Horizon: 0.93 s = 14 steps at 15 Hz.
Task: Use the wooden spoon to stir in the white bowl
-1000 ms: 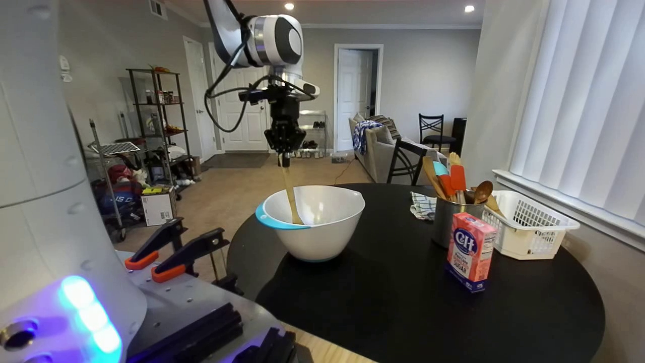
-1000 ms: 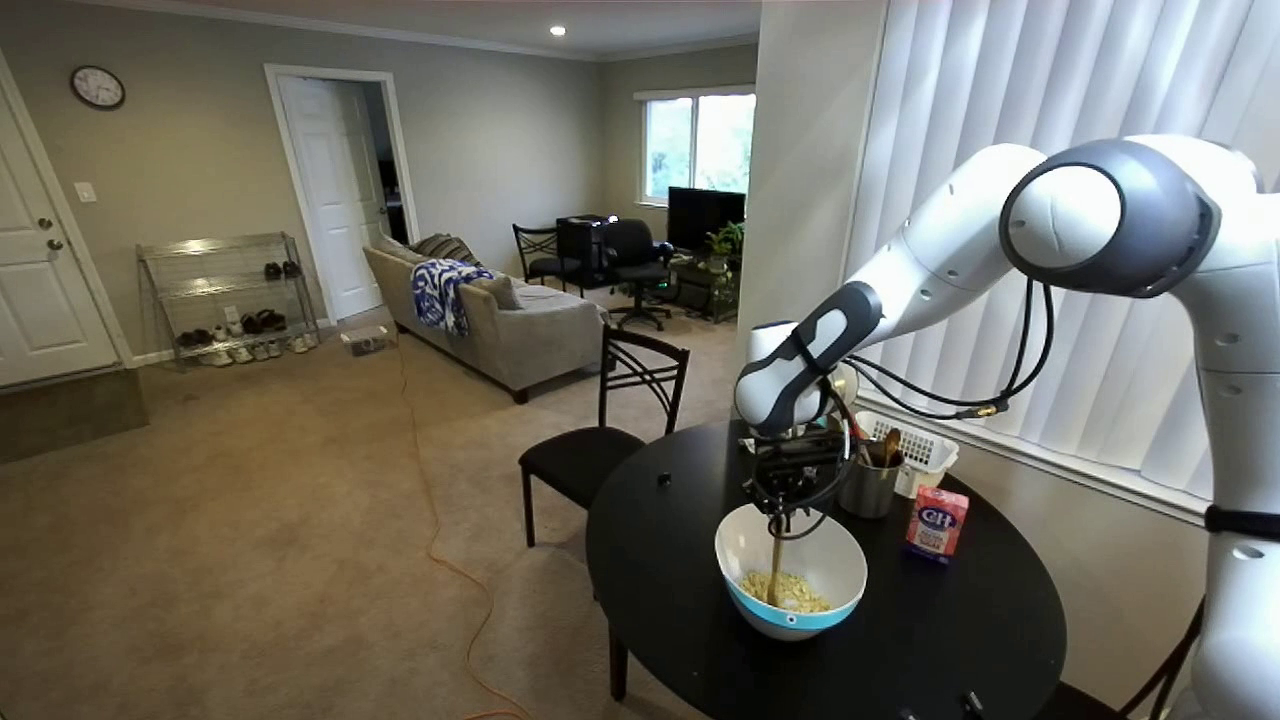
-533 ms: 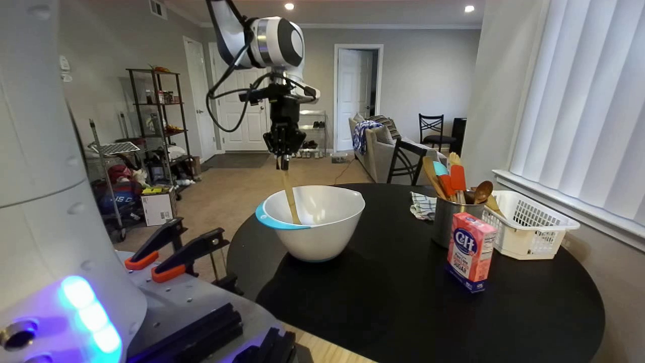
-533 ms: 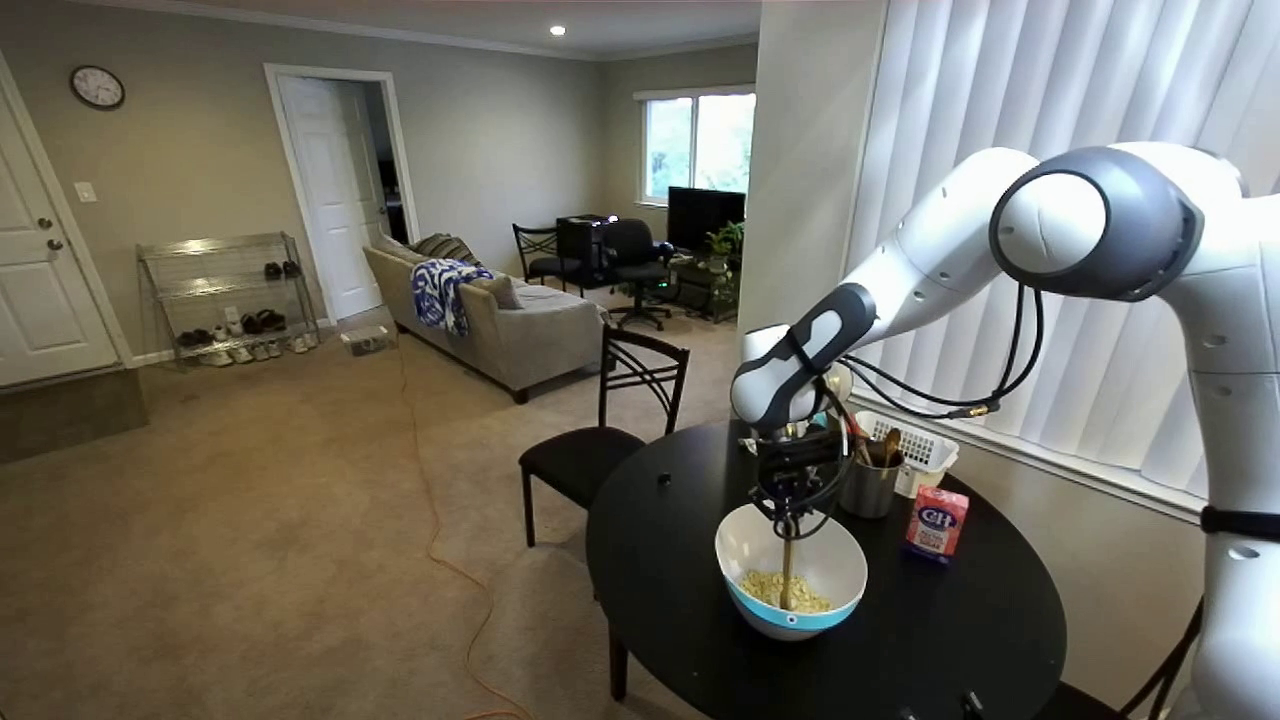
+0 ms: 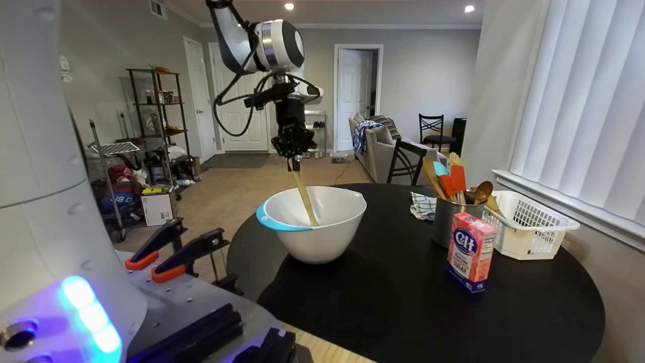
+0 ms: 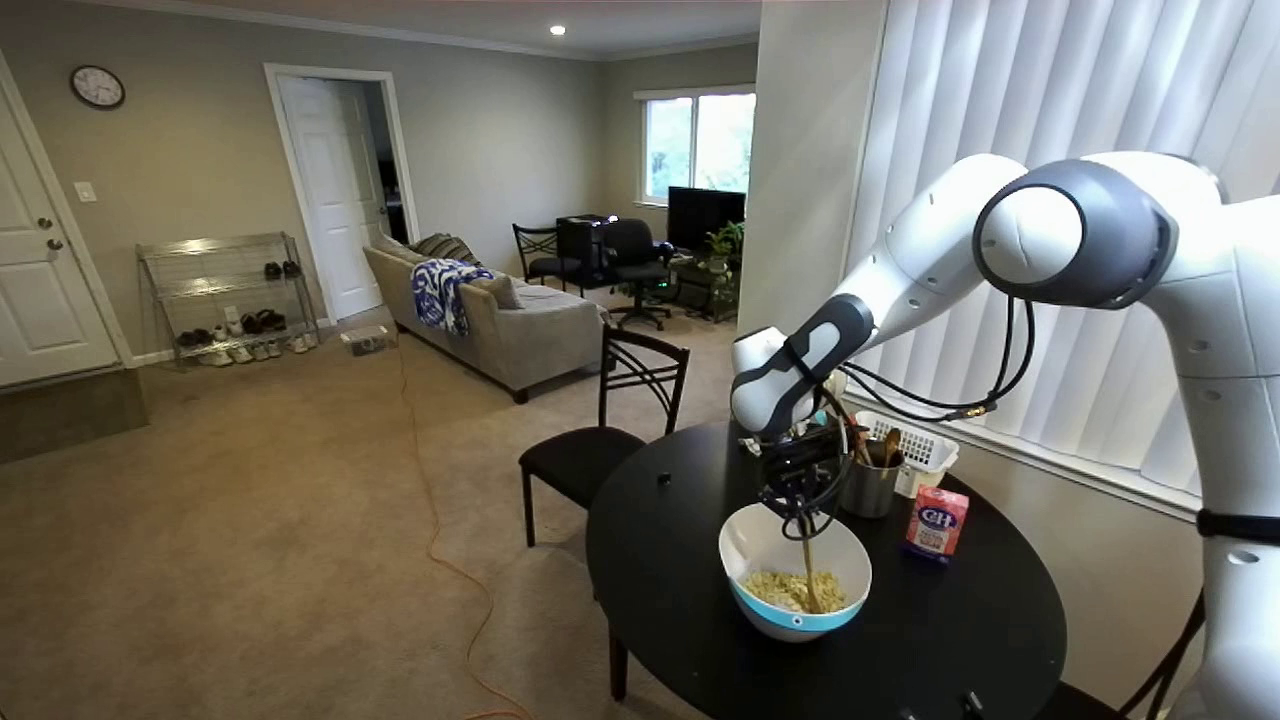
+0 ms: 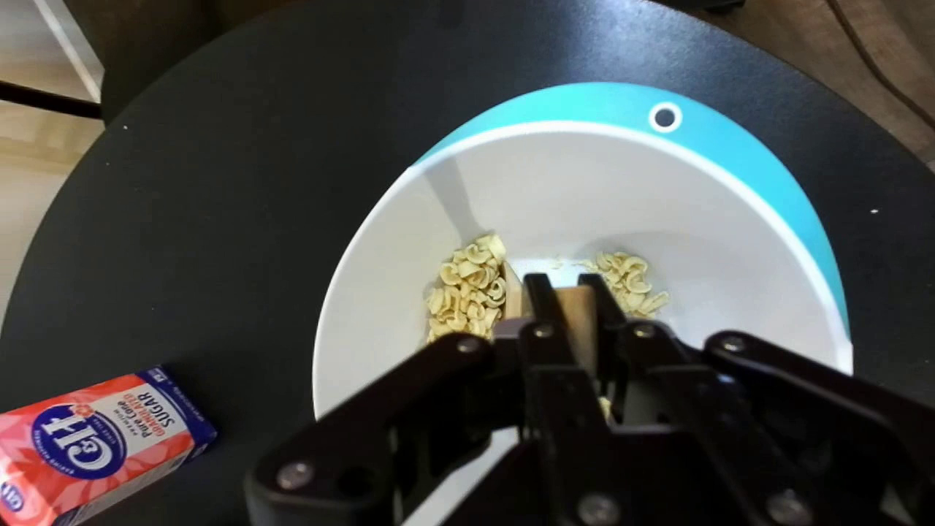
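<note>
The white bowl (image 5: 327, 244) stands upright on the black table and shows in both exterior views (image 6: 745, 545). It has a blue rim section and holds pale curled pasta (image 6: 775, 590). The wooden spoon (image 5: 305, 199) stands tilted in the bowl, its lower end among the pasta (image 6: 812, 590). My gripper (image 5: 294, 164) is above the bowl, shut on the top of the spoon handle. In the wrist view the handle (image 7: 579, 318) sits between the two fingertips (image 7: 562, 281). Pasta (image 7: 467, 292) lies on both sides of the spoon there. Part of the spoon is hidden behind the fingers.
A pink sugar box (image 5: 471, 252) stands on the table (image 5: 393, 312). Behind it are a metal utensil holder (image 5: 451, 222), a white slatted basket (image 5: 539, 237) and a checked cloth (image 5: 423, 205). A black chair (image 6: 590, 460) stands at the table's edge. Clamps (image 5: 186, 254) sit by the robot base.
The gripper and spoon have moved to the right in both exterior views, and the spoon leans more. The bowl has shifted very slightly the same way. The pasta has been pushed about.
</note>
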Available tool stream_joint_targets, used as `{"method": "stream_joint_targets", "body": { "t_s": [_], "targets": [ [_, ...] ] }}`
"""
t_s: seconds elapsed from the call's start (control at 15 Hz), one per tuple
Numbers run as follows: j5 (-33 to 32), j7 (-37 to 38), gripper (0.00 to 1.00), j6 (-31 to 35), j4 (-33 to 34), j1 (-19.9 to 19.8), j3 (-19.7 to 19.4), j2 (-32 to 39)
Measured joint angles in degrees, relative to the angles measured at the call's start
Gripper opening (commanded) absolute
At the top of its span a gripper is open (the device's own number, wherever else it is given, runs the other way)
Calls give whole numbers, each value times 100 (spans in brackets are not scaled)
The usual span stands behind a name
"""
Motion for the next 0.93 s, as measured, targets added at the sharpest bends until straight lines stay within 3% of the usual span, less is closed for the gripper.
{"method": "stream_joint_targets", "body": {
  "t_s": [0.6,0.93],
  "targets": [
    [-702,745,4,173,5,277,-115,73],
    [-795,1071,4,731,-6,285,-121,108]
  ]
}}
